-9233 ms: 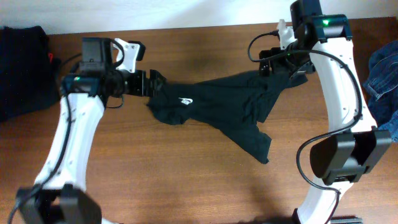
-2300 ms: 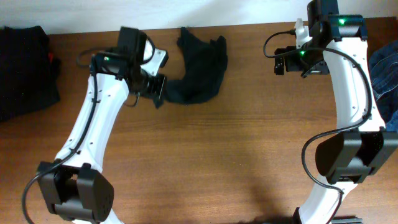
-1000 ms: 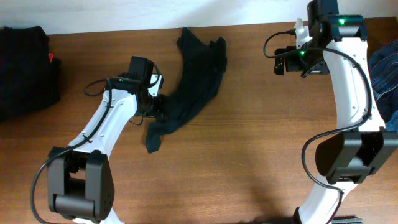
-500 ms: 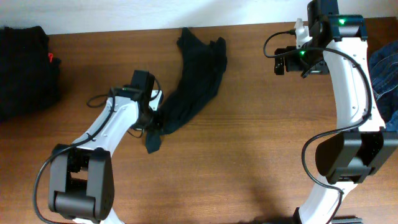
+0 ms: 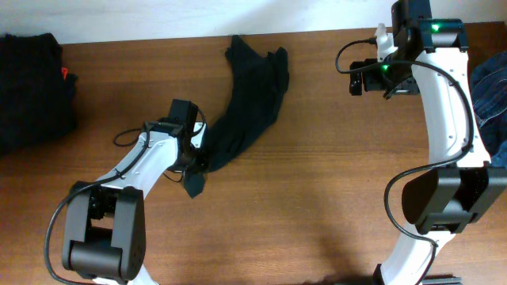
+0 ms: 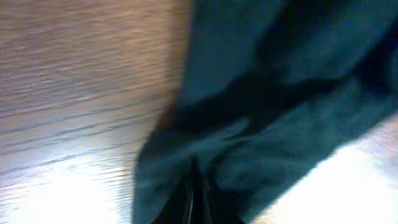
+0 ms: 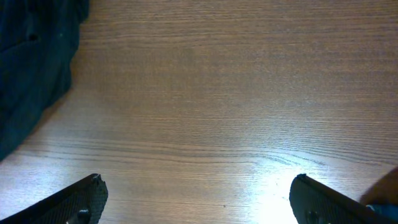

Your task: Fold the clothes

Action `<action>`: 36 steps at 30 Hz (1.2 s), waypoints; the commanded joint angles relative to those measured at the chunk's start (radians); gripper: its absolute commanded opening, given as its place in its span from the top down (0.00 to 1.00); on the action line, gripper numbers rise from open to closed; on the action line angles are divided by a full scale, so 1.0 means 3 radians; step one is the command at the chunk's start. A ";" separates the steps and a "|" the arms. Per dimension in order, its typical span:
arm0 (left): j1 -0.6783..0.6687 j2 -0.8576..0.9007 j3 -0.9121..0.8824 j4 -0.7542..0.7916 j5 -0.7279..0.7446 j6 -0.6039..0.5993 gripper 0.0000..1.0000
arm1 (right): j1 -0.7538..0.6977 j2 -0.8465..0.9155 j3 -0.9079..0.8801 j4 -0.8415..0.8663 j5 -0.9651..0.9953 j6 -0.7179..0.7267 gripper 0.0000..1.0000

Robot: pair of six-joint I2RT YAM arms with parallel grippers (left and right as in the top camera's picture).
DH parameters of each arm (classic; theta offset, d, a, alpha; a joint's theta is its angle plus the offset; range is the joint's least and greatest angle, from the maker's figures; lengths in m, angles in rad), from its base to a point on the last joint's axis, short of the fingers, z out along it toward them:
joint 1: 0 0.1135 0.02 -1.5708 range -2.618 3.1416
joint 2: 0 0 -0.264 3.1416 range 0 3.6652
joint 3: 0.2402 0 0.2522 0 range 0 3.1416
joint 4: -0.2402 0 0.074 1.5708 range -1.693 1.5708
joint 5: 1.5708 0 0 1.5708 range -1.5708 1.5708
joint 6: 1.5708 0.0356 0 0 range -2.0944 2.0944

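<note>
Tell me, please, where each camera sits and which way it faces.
Overhead: fixed above the table, looking straight down; the left arm and right arm show, the dark garment between them.
Left wrist: on the left arm, aimed down at the dark garment close up; the left gripper shows shut on the cloth.
Right wrist: on the right arm, aimed down at bare wood; the right gripper stands open, a dark cloth at the left edge.
Shared: overhead and left wrist both show the dark garment.

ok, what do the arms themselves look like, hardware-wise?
Left arm and right arm: white curved link shells, black joint housings, black bases. Thin black cables loop beside each. A green LED glows near the right arm's wrist. The right claw has black fingers.
</note>
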 commanded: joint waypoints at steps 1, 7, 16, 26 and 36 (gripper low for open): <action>0.0003 0.0031 -0.0041 0.0009 -0.0387 -0.0233 0.93 | 0.0003 -0.0058 0.0006 0.0009 0.0017 0.0024 0.01; 0.0003 0.0031 -0.0041 0.0031 -0.0420 -0.0254 0.93 | 0.0003 -0.0058 0.0006 0.0009 0.0017 0.0024 0.01; 0.0003 0.0029 0.0018 0.0301 -0.0193 -0.0263 1.00 | 0.0003 -0.0058 0.0006 0.0009 0.0017 0.0024 0.02; 0.0015 0.0029 0.0042 0.0306 -0.0179 -0.0111 0.48 | 0.0003 -0.0058 0.0006 0.0387 0.0027 -0.0023 0.01; 0.0037 0.0031 0.0041 0.0393 -0.0179 0.0187 0.29 | 0.0003 -0.0058 0.0006 0.0385 0.0001 -0.0011 0.02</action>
